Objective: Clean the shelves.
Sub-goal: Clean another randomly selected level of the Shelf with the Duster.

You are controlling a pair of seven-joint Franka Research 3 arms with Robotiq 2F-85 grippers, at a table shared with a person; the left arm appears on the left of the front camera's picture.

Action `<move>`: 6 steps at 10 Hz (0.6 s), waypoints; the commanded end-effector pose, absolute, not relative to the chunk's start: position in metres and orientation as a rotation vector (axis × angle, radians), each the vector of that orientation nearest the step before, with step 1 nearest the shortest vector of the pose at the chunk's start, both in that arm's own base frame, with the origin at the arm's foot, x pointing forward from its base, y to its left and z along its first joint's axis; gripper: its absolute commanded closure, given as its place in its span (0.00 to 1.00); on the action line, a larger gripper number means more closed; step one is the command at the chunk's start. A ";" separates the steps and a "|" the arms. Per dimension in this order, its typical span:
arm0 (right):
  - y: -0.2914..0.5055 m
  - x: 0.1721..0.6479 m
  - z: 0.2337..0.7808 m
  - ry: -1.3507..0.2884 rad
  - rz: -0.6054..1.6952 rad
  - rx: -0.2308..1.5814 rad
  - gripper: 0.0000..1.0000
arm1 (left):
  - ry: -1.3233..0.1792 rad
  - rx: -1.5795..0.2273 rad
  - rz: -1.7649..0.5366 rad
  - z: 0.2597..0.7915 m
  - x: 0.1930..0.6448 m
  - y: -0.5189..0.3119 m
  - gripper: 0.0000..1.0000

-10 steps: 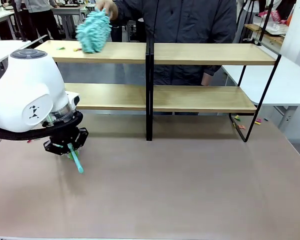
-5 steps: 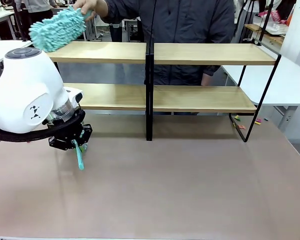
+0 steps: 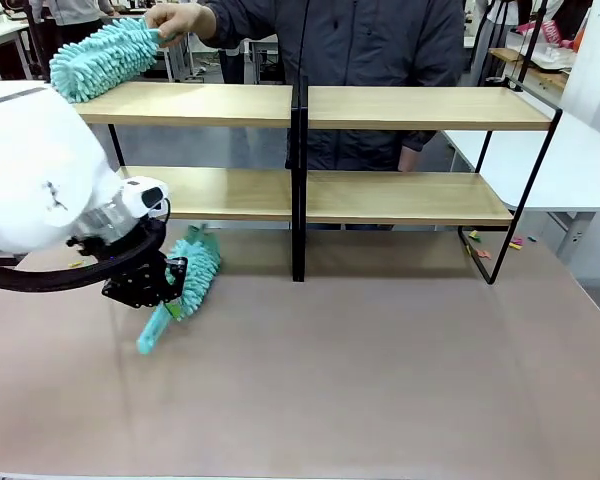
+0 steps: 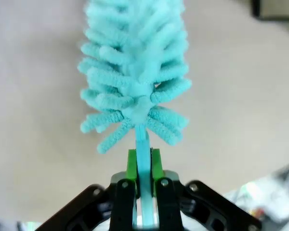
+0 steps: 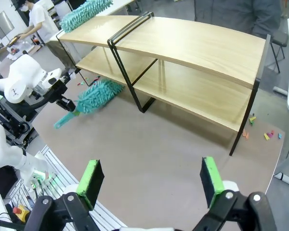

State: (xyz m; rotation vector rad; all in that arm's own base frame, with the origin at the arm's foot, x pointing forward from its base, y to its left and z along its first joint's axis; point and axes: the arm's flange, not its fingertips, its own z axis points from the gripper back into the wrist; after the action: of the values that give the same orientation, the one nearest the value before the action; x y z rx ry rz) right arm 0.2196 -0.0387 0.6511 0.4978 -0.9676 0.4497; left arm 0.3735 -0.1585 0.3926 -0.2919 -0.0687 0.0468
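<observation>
Teal duster (image 3: 185, 280): handle clenched in your left gripper (image 4: 144, 163), lower left, head near the shelves (image 3: 400, 108); right gripper (image 5: 151, 180) released, empty. Wiping likely all to do.

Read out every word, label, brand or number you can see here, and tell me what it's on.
No text here is readable.
Left arm's white housing: a small dark mark, too blurred to read.
The shelves and the teal duster: no print visible.

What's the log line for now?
left fingers: shut on duster | right fingers: open | person's hand: second duster at shelves top
</observation>
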 end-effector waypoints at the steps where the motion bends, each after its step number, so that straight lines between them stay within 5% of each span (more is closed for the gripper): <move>1: -0.039 0.220 0.651 -0.972 0.458 0.511 0.00 | 0.149 -0.376 -0.198 0.406 0.352 -0.099 0.87; 3: -0.039 0.220 0.651 -0.972 0.458 0.511 0.00 | 0.272 -0.486 -0.417 0.426 0.338 -0.055 0.87; 6: -0.039 0.220 0.651 -0.972 0.458 0.511 0.00 | 0.123 -0.801 -0.593 0.463 0.297 0.026 0.87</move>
State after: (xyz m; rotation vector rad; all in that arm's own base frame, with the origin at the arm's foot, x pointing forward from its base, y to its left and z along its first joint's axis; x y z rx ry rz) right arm 0.2196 -0.0389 0.6511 0.4980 -0.9678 0.4495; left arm 0.3042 0.0024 0.4478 -0.6770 0.1891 -0.5440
